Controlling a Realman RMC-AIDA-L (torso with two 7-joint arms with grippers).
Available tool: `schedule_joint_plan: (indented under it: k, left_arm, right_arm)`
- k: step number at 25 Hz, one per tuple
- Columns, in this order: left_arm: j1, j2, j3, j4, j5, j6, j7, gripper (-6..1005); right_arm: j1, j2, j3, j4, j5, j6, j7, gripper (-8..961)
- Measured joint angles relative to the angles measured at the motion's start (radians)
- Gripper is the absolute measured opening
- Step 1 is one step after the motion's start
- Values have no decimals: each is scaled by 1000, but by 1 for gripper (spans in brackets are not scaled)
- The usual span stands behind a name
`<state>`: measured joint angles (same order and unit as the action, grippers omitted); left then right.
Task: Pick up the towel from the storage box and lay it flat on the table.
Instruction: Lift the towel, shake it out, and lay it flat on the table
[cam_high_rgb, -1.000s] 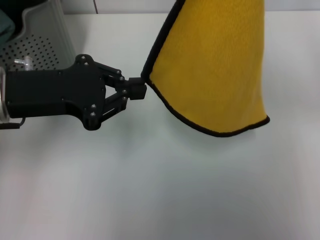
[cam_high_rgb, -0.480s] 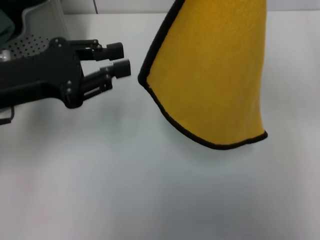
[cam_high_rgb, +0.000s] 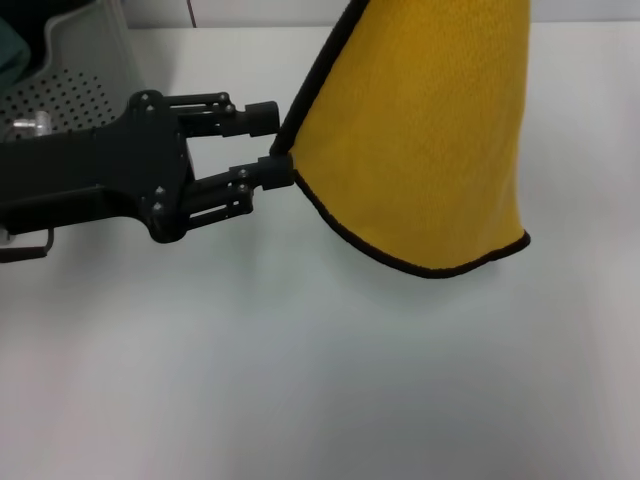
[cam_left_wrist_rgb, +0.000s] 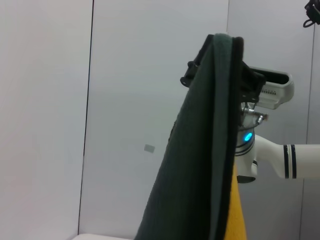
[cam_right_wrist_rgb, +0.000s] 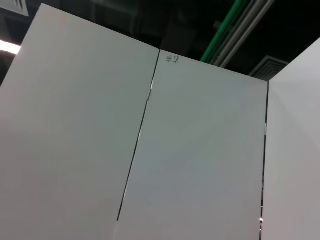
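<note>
The white counter (cam_high_rgb: 300, 380) lay bare in the foreground. Above it hung the yellow towel (cam_high_rgb: 420, 150), draped from beyond the top of the head view, its black-edged lower corner clear of the surface. The left end effector (cam_high_rgb: 268, 145) reached in from the left, fingers spread, the lower fingertip (cam_high_rgb: 277, 172) touching the towel's edge. Farther back at the left stood the grey storage box (cam_high_rgb: 90, 70). The right end effector was shut, holding the towel up from above.

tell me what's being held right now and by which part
The towel hangs from its top, gripped by the right gripper. The left gripper is open at its black side edge, holding nothing.
</note>
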<state>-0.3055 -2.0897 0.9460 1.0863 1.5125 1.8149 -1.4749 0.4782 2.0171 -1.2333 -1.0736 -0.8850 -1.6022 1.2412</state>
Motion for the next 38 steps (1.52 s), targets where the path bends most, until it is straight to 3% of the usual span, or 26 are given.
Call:
schedule_joint_plan:
  k: [9, 19, 24, 38]
  left_arm:
    - [-69, -1, 2, -102, 9, -3, 56, 452]
    - [-74, -1, 14, -107, 24, 2, 57, 447]
    - [-75, -1, 37, -108, 31, 3, 57, 364]
    - [-87, -1, 43, -146, 36, 4, 92, 354]
  right_arm:
    - [0, 4, -3, 4, 1, -2, 0, 2]
    - [2, 4, -2, 5, 13, -19, -1, 2]
    - [6, 3, -1, 9, 19, -18, -2, 3]
    - [6, 5, 0, 15, 34, -16, -3, 3]
